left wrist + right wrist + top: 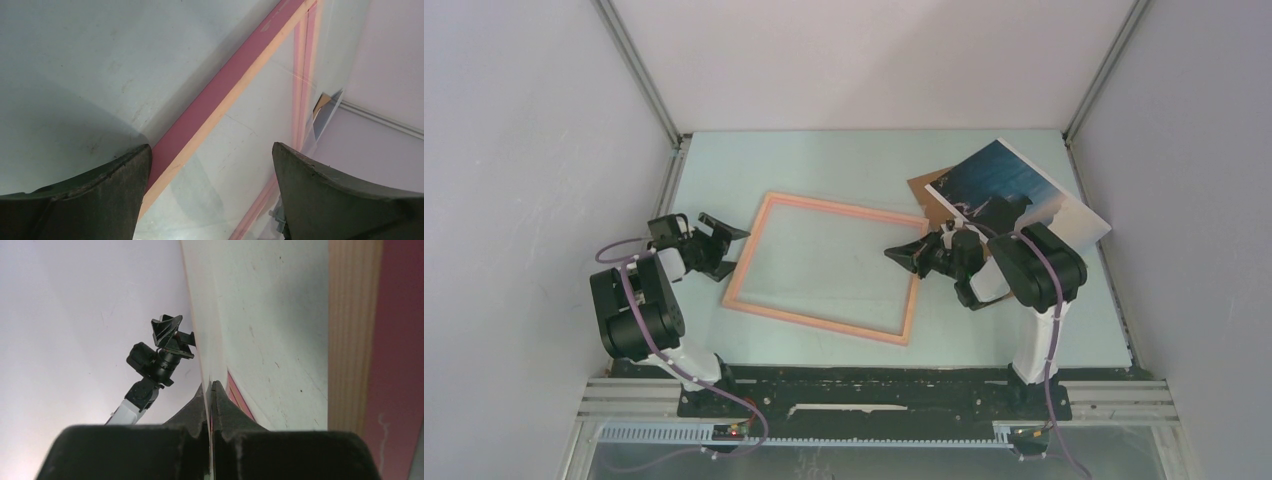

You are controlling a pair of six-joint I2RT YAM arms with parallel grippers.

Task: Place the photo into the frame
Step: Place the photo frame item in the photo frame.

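Beside the frame (814, 320), left claw (736, 250) wide open, right claw (896, 254) closed.

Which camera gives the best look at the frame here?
The top external view: it shows the whole frame, all four rails in view. The left wrist view shows one rail close up and parts of others farther off; the right wrist view shows just a strip along its right edge.

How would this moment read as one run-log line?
left fingers open over frame left rail | right fingers shut at frame right rail | photo outside frame, far right
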